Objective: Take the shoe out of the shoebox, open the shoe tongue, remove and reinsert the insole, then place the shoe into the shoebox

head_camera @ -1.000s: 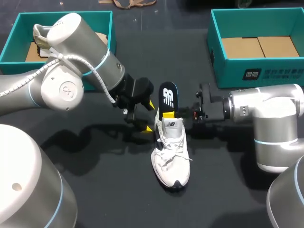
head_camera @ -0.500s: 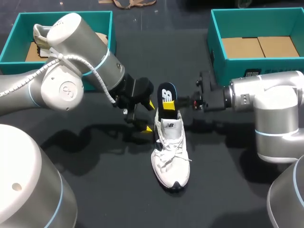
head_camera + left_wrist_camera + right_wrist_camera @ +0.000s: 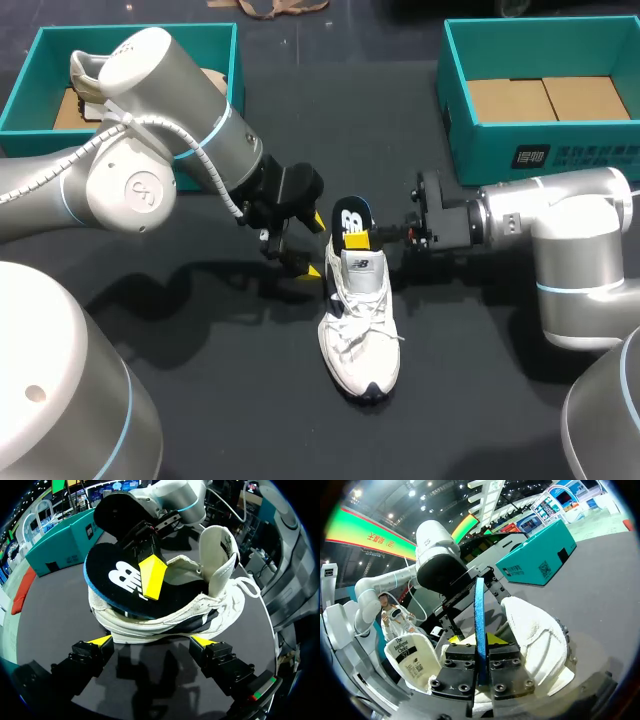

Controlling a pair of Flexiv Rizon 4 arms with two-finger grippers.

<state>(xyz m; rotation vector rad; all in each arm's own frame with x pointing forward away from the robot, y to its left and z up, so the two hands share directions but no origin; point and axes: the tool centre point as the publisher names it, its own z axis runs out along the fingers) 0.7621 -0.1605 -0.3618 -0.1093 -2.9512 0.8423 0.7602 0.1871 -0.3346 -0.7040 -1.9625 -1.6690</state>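
The shoe [image 3: 362, 335] lies white on the black table [image 3: 240, 400], between the two boxes and well apart from both, toe toward the robot, heel away. Its tongue [image 3: 220, 555] stands upright, pulled away from the opening, with the laces loose ahead of it.

The insole [image 3: 350, 215], black with a blue edge, sits tilted: its heel end rises out of the shoe's opening while its front part is down inside.

The right gripper [image 3: 481, 666] comes in from the right at the heel and is clamped on the raised end of the insole, one finger on each face. In the left wrist view a yellow tip presses on the insole's top.

The left gripper [image 3: 151, 641] is low beside the heel on the shoe's left side. Its fingers are spread wide and hold nothing. The yellow tips sit near the sole, but whether they touch it cannot be told.

The left box [image 3: 22, 95] at the far left corner holds a second shoe [image 3: 85, 75]. The right box [image 3: 480, 150] stands at the far right, behind the right arm [image 3: 560, 225]
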